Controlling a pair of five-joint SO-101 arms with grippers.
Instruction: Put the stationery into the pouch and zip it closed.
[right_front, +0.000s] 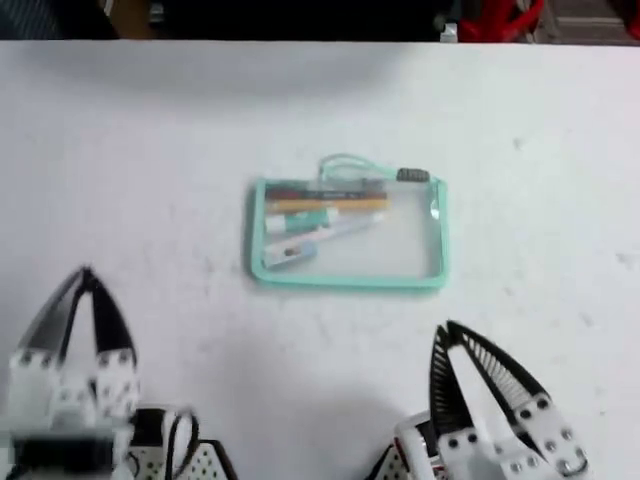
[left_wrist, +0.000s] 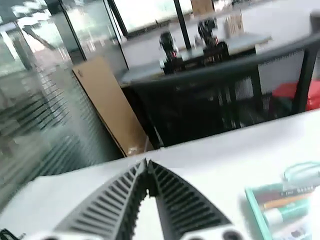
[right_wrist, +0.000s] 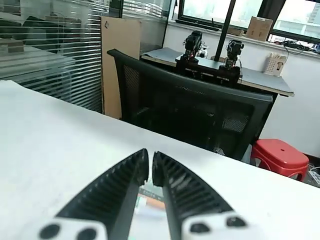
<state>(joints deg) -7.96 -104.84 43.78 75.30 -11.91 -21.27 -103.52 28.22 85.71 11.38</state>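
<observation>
Lying flat, pouch (right_front: 345, 283) with stationery (right_front: 325, 205) inside

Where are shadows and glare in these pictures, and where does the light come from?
High view: a shadow lies along the far edge of the table, another darkens its near side; a glint sits on the clear face of the pouch by its right edge. Left wrist view: the windows are washed out white. Right wrist view: daylight enters by windows beyond the chair.
</observation>
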